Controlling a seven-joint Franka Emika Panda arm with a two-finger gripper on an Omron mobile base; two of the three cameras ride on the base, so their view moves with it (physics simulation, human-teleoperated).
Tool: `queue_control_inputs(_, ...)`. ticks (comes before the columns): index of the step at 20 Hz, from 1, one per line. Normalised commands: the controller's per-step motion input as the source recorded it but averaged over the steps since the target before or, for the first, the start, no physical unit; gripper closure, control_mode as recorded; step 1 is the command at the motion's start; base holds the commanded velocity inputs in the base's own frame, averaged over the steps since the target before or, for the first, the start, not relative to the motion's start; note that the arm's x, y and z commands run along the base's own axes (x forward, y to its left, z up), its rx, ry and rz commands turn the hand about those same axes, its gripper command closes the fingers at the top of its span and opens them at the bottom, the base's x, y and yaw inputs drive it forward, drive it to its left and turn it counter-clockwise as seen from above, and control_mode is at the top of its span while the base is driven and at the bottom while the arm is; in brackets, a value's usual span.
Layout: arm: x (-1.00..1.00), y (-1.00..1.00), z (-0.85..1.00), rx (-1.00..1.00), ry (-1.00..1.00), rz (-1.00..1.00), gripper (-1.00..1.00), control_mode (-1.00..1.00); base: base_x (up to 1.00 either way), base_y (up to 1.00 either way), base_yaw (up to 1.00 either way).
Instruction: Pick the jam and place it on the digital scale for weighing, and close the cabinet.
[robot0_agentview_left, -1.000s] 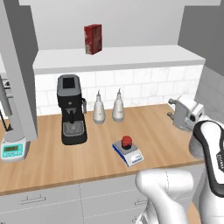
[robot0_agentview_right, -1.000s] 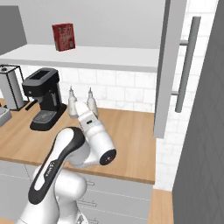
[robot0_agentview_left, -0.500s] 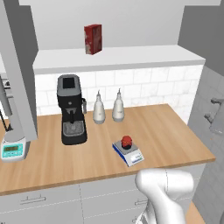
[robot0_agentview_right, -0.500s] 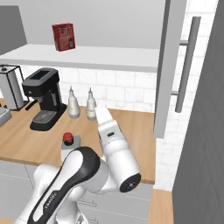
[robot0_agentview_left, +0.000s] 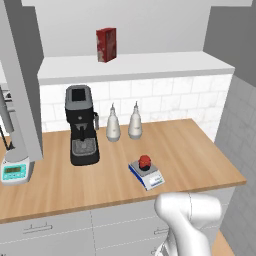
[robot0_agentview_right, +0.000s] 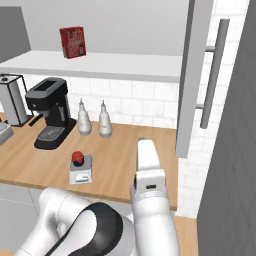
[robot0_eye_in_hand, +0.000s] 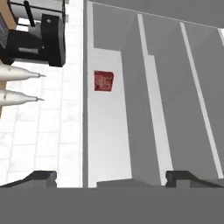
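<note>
On the digital scale (robot0_agentview_left: 146, 175) the jam (robot0_agentview_left: 145, 161) already sits, so the open cabinet door (robot0_agentview_right: 192, 80) is what matters. It hangs up and to the right of the arm, its bar handle (robot0_agentview_right: 214, 74) vertical. The gripper (robot0_eye_in_hand: 111, 177) faces the shelf, jaws spread wide and empty.

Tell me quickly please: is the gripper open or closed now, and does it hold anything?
Gripper: open and holding nothing; its fingertips stand far apart in the hand view.

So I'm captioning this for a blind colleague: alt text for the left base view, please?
A small red jam sits on the digital scale on a wooden counter, right of a black coffee machine and two white bottles. A red carton stands on the shelf above.
</note>
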Motion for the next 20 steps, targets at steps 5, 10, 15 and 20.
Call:
queue_control_inputs(5, -0.34, -0.40, 0.00, 0.07, 0.00, -0.38, -1.00, -1.00, 0.00, 0.00, 0.00)
queue_control_inputs(10, -0.24, -0.30, 0.00, 0.02, 0.00, -0.42, -1.00, -1.00, 0.00, 0.00, 0.00)
queue_control_inputs(15, -0.03, -0.27, 0.11, 0.02, 0.05, -0.44, -1.00, -1.00, 0.00, 0.00, 0.00)
queue_control_inputs(20, -0.26, -0.40, 0.16, 0.07, 0.00, -0.20, -1.00, -1.00, 0.00, 0.00, 0.00)
